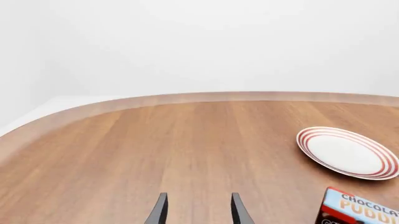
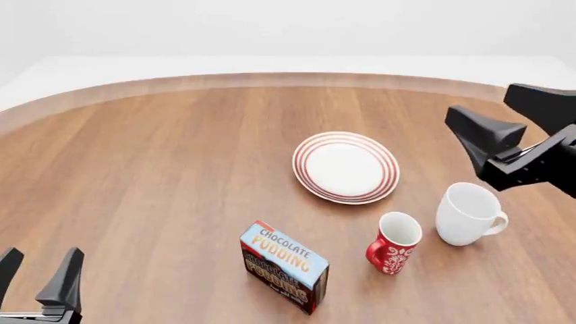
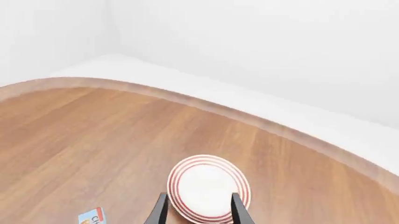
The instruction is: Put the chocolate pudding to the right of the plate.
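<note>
On the wooden table (image 2: 162,169), two mugs occupy the ground right of the plate (image 2: 346,167): a red patterned mug (image 2: 394,242) stands near and just right of the plate's near edge, and a white mug (image 2: 468,213) stands just right of that, a little farther back. Both sit close together, well clear of the chocolate pudding (image 2: 283,266).

The pudding carton lies on the table toward the near edge, nearer than the plate and slightly left of it, left of the red mug, its light-blue top facing up.

The left gripper (image 2: 38,277) hangs at the near left corner, fingers apart and empty, well left of the carton. The right gripper (image 3: 199,209) hovers at the far right, above and beyond the white mug, fingers spread and empty, pointing toward the plate.
</note>
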Robot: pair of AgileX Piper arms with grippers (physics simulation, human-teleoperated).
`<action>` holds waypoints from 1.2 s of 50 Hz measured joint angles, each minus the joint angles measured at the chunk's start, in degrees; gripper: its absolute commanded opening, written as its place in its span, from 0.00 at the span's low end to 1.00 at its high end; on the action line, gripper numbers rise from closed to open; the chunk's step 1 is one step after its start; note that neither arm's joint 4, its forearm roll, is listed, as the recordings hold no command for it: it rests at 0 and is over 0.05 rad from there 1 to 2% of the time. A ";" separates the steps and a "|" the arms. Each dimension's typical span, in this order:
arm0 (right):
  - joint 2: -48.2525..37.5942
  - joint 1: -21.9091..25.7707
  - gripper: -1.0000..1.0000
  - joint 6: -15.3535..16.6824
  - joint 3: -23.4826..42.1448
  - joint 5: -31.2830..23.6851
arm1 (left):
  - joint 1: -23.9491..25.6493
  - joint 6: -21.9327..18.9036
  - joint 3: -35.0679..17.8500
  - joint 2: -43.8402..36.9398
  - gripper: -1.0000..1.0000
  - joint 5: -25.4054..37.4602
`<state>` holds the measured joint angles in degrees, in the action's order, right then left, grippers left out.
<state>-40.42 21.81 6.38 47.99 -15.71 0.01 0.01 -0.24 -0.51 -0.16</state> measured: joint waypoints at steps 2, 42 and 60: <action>-1.00 1.07 1.00 0.28 1.44 -0.90 | 0.00 0.00 0.00 0.00 1.00 0.00; -12.87 13.80 1.00 9.07 16.79 -18.01 | 0.14 0.06 0.02 -0.04 1.00 -0.04; -17.39 20.32 1.00 7.98 16.53 -17.12 | 0.28 0.10 0.03 -0.11 1.00 -0.07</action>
<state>-57.81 42.13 14.36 64.52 -32.83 0.28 0.11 -0.21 -0.62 -0.24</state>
